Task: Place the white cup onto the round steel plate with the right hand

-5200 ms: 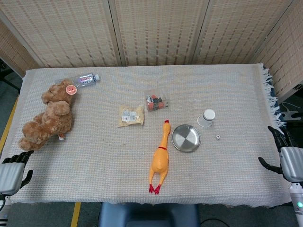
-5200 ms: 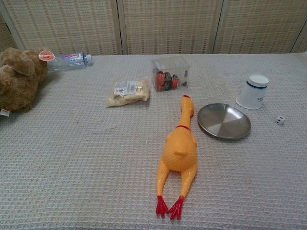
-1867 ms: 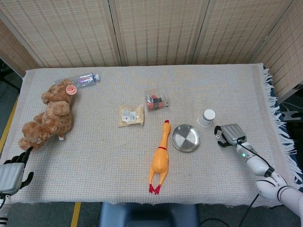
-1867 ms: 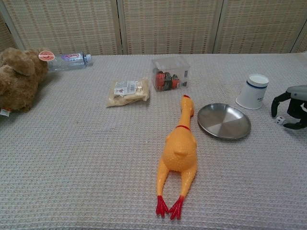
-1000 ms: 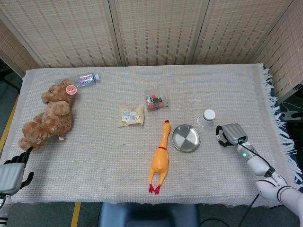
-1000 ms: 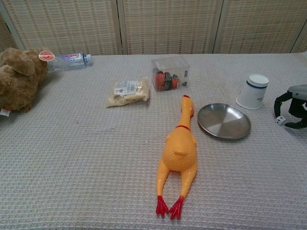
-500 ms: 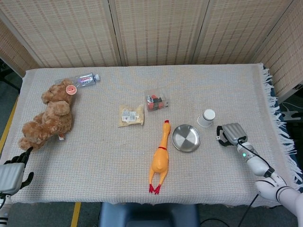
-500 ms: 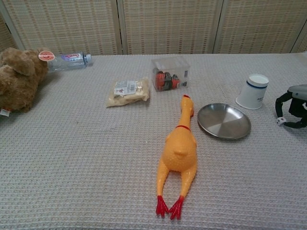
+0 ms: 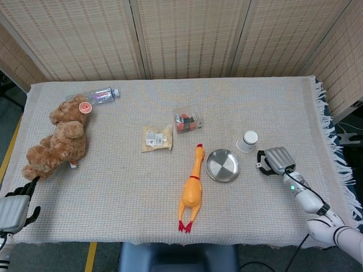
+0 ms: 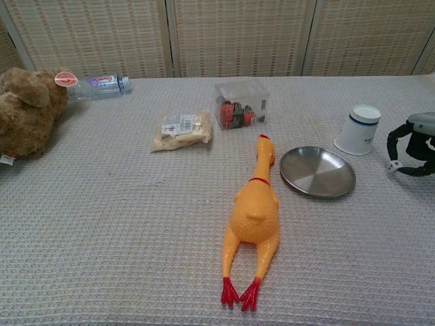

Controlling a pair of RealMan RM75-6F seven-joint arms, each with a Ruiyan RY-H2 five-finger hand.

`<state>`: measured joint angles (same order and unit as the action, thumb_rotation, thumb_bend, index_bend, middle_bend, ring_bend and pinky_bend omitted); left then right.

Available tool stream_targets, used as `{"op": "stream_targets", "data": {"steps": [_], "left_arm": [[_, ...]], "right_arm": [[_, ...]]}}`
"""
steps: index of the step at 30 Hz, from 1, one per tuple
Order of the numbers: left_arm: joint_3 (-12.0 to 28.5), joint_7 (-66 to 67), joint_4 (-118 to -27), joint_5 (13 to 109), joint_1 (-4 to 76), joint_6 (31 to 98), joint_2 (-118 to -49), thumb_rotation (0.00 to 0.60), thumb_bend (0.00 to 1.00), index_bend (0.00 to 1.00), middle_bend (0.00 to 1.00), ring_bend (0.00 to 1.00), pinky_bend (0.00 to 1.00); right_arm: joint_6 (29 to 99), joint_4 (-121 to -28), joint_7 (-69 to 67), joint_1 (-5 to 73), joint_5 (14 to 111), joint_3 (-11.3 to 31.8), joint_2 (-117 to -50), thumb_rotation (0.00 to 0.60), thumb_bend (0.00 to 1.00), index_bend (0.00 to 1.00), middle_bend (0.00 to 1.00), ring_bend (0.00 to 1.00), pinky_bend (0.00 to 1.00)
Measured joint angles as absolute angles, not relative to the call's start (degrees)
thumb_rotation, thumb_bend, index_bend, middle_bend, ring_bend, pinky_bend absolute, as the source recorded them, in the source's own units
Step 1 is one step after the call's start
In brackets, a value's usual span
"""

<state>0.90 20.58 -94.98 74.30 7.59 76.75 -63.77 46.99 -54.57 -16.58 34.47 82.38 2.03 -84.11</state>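
A: Which step is the right hand (image 9: 274,160) working through?

B: As I judge it, the grasp of the small white die. The hand is hovering low over the tabletop (image 9: 113,187), fingers (image 10: 393,144) curved downward and nearly closed around the die. In the chest view the die (image 10: 393,165) is showing at the tips of those curled fingers.

A: And where is the cup sitting relative to that hand?

B: Just beside it, towards the fingertip side and a little further from the robot, mouth-down by the look of it. The round steel plate (image 9: 222,165) is lying beyond the cup from the hand, near it but not touching, and it is carrying nothing.

A: So what is the next move asking for?

B: Probably keeping the fingers closed on the die, then lifting and carrying it the short way over to the plate. The yellow rubber chicken (image 9: 191,189) is lying past the plate, so an overshoot could nudge it.

A: The left hand (image 9: 12,209)?

B: Resting idle at the tabletop's near left corner, fingers loosely spread, holding nothing
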Motion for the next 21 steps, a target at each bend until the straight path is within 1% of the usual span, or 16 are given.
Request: {"op": "stream_targets", "data": {"steps": [6, 10, 12, 14, 16, 17, 19, 21], "left_arm": [[0.83, 20.73, -95.03, 73.99, 7.71, 76.33, -63.72, 0.6, 0.37, 0.01, 0.19, 0.25, 0.42], [0.82, 20.75, -95.12, 74.06, 7.71, 76.42, -63.69, 0.6, 0.37, 0.01, 0.19, 0.25, 0.42], [0.83, 20.72, -95.12, 74.06, 7.71, 76.47, -63.69, 0.6, 0.37, 0.01, 0.19, 0.25, 0.42], [0.84, 20.64, -95.12, 74.04, 7.68, 76.52, -63.65, 0.6, 0.37, 0.01, 0.19, 0.25, 0.42], [0.88, 20.45, -95.1, 73.9, 7.69, 76.41, -63.58, 0.6, 0.37, 0.01, 0.19, 0.25, 0.42], [0.87, 20.4, -95.11, 73.89, 7.69, 76.4, -63.54, 0.6, 0.37, 0.01, 0.19, 0.26, 0.42], [0.87, 20.23, -95.16, 73.91, 7.66, 76.41, -63.45, 0.6, 0.37, 0.01, 0.19, 0.26, 0.42], [0.89, 20.1, -95.21, 73.95, 7.65, 76.47, -63.39, 0.6, 0.37, 0.01, 0.19, 0.26, 0.42]], "right_arm": [[52.41, -60.78, -16.71, 34.06, 84.38, 2.6, -81.62, 0.6, 0.31, 0.55, 0.89, 0.75, 0.96], [53.49, -63.61, -16.91, 34.46, 85.34, 3.16, -80.59, 0.6, 0.31, 0.55, 0.89, 0.75, 0.96], [53.39, -63.76, -16.99, 34.66, 85.39, 3.24, -80.53, 0.6, 0.31, 0.53, 0.89, 0.75, 0.96], [52.75, -64.12, -17.31, 35.19, 85.41, 3.32, -80.73, 0.6, 0.27, 0.48, 0.89, 0.75, 0.96], [52.46, -64.16, -18.49, 35.59, 85.67, 3.39, -81.44, 0.6, 0.2, 0.44, 0.89, 0.75, 0.96], [52.71, -64.04, -19.23, 35.66, 85.9, 3.39, -81.75, 0.6, 0.18, 0.44, 0.89, 0.74, 0.96], [53.82, -63.53, -21.3, 35.71, 86.67, 3.28, -82.39, 0.6, 0.15, 0.42, 0.89, 0.72, 0.96], [54.98, -62.88, -23.3, 35.66, 87.47, 3.07, -82.82, 0.6, 0.13, 0.39, 0.88, 0.66, 0.96]]}}
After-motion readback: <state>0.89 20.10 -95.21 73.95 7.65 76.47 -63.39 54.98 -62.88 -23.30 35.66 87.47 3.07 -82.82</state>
